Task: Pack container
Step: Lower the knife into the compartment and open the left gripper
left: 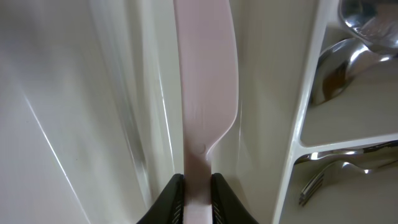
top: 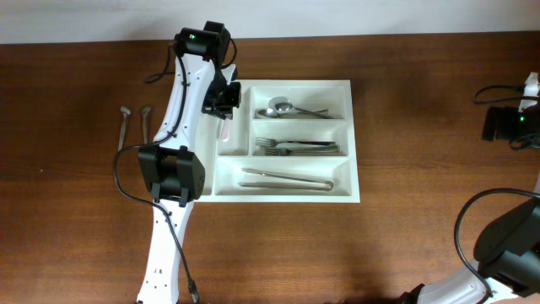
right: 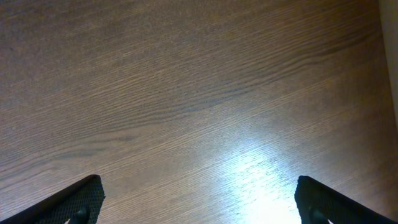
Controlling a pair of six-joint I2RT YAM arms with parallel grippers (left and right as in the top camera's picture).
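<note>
The container (top: 354, 135) is a large white tray with several compartments, lying mid-table. My left gripper (top: 221, 100) hangs over its narrow left compartment, shut on a pale pink plastic knife (top: 225, 130). In the left wrist view the knife (left: 205, 74) runs straight up from between the jaws of the gripper (left: 198, 185), its blade inside the white compartment beside a divider wall (left: 311, 81). The right gripper (right: 199, 190) stands wide open over bare wood, with nothing between its fingers.
Spoons (top: 285, 108), forks (top: 297, 147) and long tongs (top: 287, 178) lie in the three horizontal compartments. Two metal utensils (top: 126, 123) lie on the table left of the arm. The right arm (top: 506, 125) sits at the far right edge.
</note>
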